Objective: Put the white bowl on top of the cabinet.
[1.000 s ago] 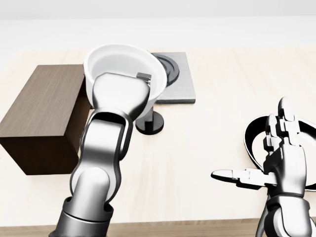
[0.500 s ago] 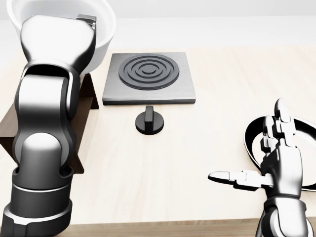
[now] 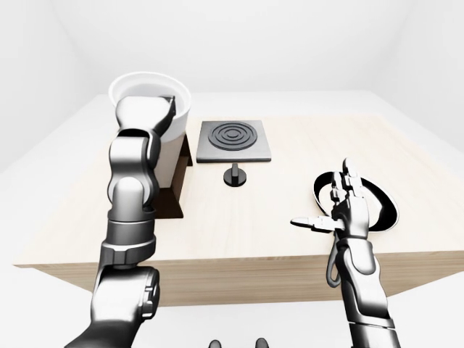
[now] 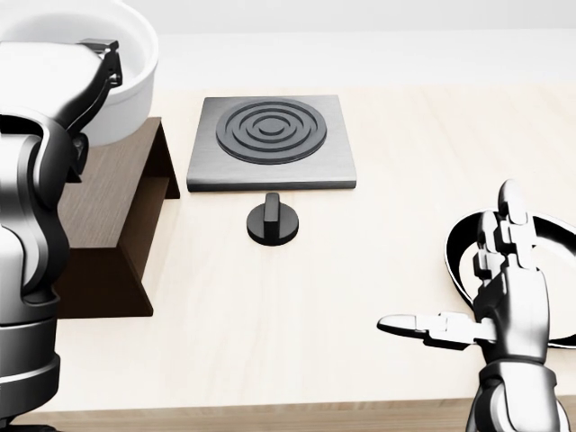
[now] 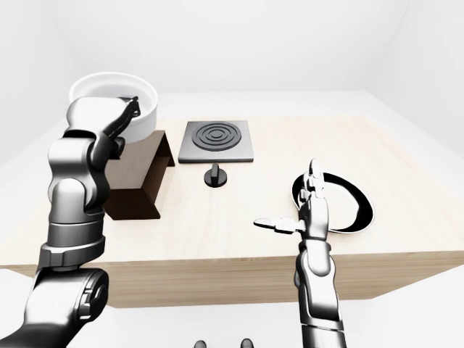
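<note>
1. Bowl (image 5: 116,101): it sits high in the upper left of the right-eye view, held up by your left hand (image 5: 109,119), with the cabinet (image 5: 138,177) below it.
2. Your left hand's fingers (image 4: 103,58) hook over the bowl's rim, one dark finger showing inside the bowl in the upper left of the head view; the palm covers the bowl's near wall, so the grip is closed on the bowl.
3. Whether the bowl's base touches the cabinet top you cannot tell, because your left arm hides the underside in all three views.
4. The cabinet is a dark brown wooden block at the left of the worktop (image 4: 360,270); in the head view its top and its right side show at centre left, partly behind your arm.
5. Right of the cabinet lies a grey square hotplate (image 4: 270,139) with raised rings, in the upper middle of the head view.
6. Just below the hotplate stands a small black knob (image 4: 273,220), apart from the plate's edge.
7. Your right hand (image 4: 504,297) is at the lower right of the head view, fingers spread and straight, thumb pointing left, holding nothing.
8. Behind that hand, at the right edge, lies a black pan (image 5: 341,196) with a white inside, on the worktop.
</note>
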Controlling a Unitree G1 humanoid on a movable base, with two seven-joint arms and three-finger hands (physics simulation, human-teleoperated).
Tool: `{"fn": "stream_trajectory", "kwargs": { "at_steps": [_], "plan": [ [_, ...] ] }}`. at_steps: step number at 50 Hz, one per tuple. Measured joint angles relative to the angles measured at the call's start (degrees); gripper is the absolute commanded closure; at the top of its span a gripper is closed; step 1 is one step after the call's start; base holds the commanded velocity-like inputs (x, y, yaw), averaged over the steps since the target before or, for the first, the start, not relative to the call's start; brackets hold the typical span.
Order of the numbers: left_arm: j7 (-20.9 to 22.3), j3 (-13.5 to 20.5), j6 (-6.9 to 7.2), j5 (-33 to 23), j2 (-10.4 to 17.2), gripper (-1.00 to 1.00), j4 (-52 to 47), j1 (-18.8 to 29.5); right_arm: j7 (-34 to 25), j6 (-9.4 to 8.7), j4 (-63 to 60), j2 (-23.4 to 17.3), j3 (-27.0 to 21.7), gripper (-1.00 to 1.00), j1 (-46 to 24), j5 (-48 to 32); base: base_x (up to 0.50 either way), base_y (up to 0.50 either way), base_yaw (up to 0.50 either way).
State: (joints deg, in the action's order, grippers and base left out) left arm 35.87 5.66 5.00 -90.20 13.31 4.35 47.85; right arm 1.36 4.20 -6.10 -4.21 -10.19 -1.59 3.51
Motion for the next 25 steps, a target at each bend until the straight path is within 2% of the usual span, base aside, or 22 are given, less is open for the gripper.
{"fn": "stream_trajectory", "kwargs": {
  "at_steps": [11, 25],
  "plan": [
    [-3.20, 1.00, 0.00, 4.38, 3.36, 1.00, 2.75, -1.15, 0.11, 0.26, 0.41, 0.05, 0.19, -1.00, -0.12, -0.22, 0.00, 0.00, 0.00],
    [-9.81, 1.02, 0.00, 11.67, 5.50, 1.00, 8.57, -0.84, 0.17, 0.38, 0.59, 0.07, 0.35, -1.00, -0.14, -0.40, 0.00, 0.00, 0.00]
  ]
}}
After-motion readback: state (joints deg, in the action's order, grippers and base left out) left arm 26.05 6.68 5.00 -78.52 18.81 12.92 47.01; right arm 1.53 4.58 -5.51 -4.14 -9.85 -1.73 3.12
